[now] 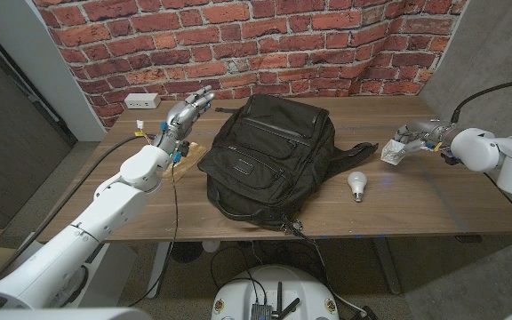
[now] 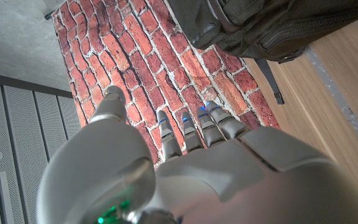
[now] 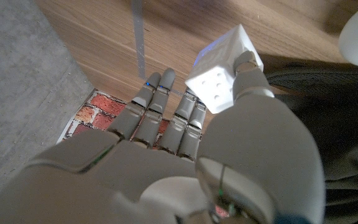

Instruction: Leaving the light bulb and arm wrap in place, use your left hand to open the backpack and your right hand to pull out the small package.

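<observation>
Brick-walled, wooden table [image 1: 434,200]: a black fabric backpack [image 1: 269,156] lay between the hands. A small white boxy package [image 1: 393,151] was pinched by the right hand [image 1: 413,140], beyond the white light bulb [image 1: 356,184]. The left hand [image 1: 185,114] was spread, empty. The package should be set down clear of the bulb.

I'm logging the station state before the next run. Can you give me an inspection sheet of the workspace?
Surface: wooden table.
Job's things: black backpack at centre; light bulb to its right; small white package in right hand.
Clutter: tan item by the left wrist, unclear.
Hands: left hand raised, holds nothing; right pinches the package.
Cables: wires along left arm.
Surroundings: brick wall; white power strip.
</observation>
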Available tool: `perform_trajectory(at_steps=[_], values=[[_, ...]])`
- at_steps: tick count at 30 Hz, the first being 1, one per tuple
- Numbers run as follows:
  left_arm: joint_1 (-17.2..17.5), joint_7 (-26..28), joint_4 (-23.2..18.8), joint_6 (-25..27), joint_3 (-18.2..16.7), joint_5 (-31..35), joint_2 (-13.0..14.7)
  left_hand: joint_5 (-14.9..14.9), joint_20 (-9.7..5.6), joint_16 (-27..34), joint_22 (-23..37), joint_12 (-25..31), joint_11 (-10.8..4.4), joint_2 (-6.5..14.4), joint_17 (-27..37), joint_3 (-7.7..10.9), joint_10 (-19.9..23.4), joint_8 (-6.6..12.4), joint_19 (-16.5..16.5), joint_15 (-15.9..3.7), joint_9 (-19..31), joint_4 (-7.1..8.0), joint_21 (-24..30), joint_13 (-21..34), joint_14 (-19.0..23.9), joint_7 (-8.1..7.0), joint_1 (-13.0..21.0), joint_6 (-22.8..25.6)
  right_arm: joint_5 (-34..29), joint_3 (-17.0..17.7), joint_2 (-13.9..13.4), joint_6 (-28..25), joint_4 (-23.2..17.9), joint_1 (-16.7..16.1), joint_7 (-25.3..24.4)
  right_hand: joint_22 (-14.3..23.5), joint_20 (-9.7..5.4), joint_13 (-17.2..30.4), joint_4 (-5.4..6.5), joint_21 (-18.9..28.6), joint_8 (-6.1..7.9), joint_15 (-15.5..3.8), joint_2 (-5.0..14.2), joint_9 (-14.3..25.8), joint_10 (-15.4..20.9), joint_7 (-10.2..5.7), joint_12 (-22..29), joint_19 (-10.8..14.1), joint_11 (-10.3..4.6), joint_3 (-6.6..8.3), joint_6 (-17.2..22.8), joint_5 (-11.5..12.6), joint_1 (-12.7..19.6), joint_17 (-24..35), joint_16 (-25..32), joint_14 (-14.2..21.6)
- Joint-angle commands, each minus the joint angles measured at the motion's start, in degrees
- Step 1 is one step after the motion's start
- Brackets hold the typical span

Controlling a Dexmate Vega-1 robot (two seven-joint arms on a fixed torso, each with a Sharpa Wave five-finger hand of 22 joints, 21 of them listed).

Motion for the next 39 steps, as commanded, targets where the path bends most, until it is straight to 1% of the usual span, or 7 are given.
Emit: perform_trajectory(at_steps=[1, 7, 8, 15, 26, 29, 39], values=[[-0.04, 3.61, 2.02, -1.20, 0.09, 1.34, -2.75, 0.07, -3.18, 0.13, 0.07, 0.30, -0.16, 0.28, 0.05, -0.10, 0.55, 0.28, 0.15, -1.36, -0.01, 0.13, 0.45, 0.02, 0.36, 0.03, -0.24, 0.33, -6.71, -4.74, 4.14, -0.01, 2.59, 5.51, 5.84, 0.25, -3.95, -0.02, 0.33, 0.08, -0.23, -9.56, 4.66, 0.28, 0.73, -0.41, -0.61, -0.18, -1.59, -0.18, -0.15, 0.09, 3.87, 0.35, -0.07, -0.44], [-0.28, 4.52, 3.47, -1.66, 0.09, 1.45, -3.74, 0.11, -3.19, 0.08, 0.08, 0.27, -0.03, 0.64, 0.03, 0.01, 0.55, 0.28, 0.08, -1.35, -0.02, 0.07, 0.44, 0.02, 0.24, 0.05, -0.30, 0.29, -9.42, -6.15, 5.59, 0.13, 3.53, 6.98, 7.28, 0.25, -3.88, -0.05, 0.37, 0.09, -0.24, -9.55, 4.66, 0.29, 0.55, -0.41, -0.77, -0.19, -1.70, -0.30, -0.20, 0.06, 3.83, 0.50, -0.02, -0.60], [-0.29, 4.70, 3.72, -1.81, 0.05, 1.42, -3.95, 0.12, -3.22, 0.08, 0.08, 0.27, -0.02, 0.67, 0.03, 0.02, 0.56, 0.28, 0.09, -1.36, -0.02, 0.06, 0.44, 0.02, 0.25, 0.05, -0.30, 0.28, -9.82, -6.38, 5.83, 0.04, 3.63, 7.25, 7.68, 0.26, -3.88, -0.12, 0.38, 0.10, -0.24, -9.54, 4.67, 0.29, 0.02, -0.43, -1.09, -0.18, -1.53, -0.38, -0.22, 0.04, 3.81, 0.60, 0.00, -0.73], [-0.33, 5.57, 5.06, -2.73, -0.37, 1.36, -4.84, 0.16, -3.15, 0.05, 0.07, 0.26, -0.02, 1.00, 0.02, 0.15, 0.58, 0.29, 0.03, -1.32, -0.03, -0.03, 0.43, 0.02, 0.17, 0.16, -0.30, 0.29, -12.63, -7.97, 7.39, -0.44, 4.47, 8.81, 9.83, 0.26, -3.69, -0.30, 0.32, 0.10, -0.42, -9.54, 4.58, 0.30, -0.79, -0.71, -1.67, -0.22, -1.64, -0.47, -0.69, 0.01, 3.88, 0.67, -0.27, -1.40], [-0.38, 6.59, 6.61, -3.63, -1.01, 1.03, -5.76, 0.24, -3.05, 0.11, 0.07, 0.30, 0.02, 1.59, -0.01, 0.41, 0.82, 0.43, 0.10, -1.25, -0.06, -0.28, 0.49, 0.02, 0.34, 0.34, -0.25, 0.63, -15.72, -9.43, 8.67, -0.91, 5.26, 10.24, 12.29, 0.28, -3.36, -0.58, 0.28, 0.07, -0.60, -9.44, 4.46, 0.30, -2.20, -1.13, -2.66, -0.36, -1.74, -0.68, -1.20, -0.06, 3.93, 0.90, -0.54, -2.42], [-0.28, 7.16, 6.59, -3.30, -1.20, 1.08, -5.75, 0.24, -3.04, 0.13, 0.07, 0.30, 0.04, 1.65, -0.02, 0.43, 0.88, 0.44, 0.11, -1.24, -0.06, -0.34, 0.49, 0.02, 0.40, 0.27, -0.27, 0.68, -16.44, -9.81, 9.00, -0.92, 5.42, 10.74, 13.22, 0.29, -3.26, -0.71, 0.27, 0.08, -1.04, -9.38, 4.36, 0.28, -2.80, -1.40, -3.11, -0.37, -1.78, -0.80, -2.28, -0.09, 3.93, 0.99, -0.73, -3.02], [0.22, 8.16, 6.49, -2.98, -1.82, 0.92, -5.73, 0.26, -3.01, 0.17, 0.06, 0.34, -0.05, 1.93, -0.03, 0.55, 1.13, 0.55, 0.15, -1.25, -0.08, -0.59, 0.51, 0.01, 0.64, 0.30, -0.28, 1.08, -18.00, -10.54, 9.91, -1.20, 5.72, 11.81, 15.60, 0.29, -2.76, -1.07, 0.41, -0.05, -1.91, -9.04, 3.82, 0.19, -4.90, -1.81, -4.56, -0.81, -1.72, -1.45, -4.34, -0.30, 3.49, 1.36, -1.15, -4.81]])
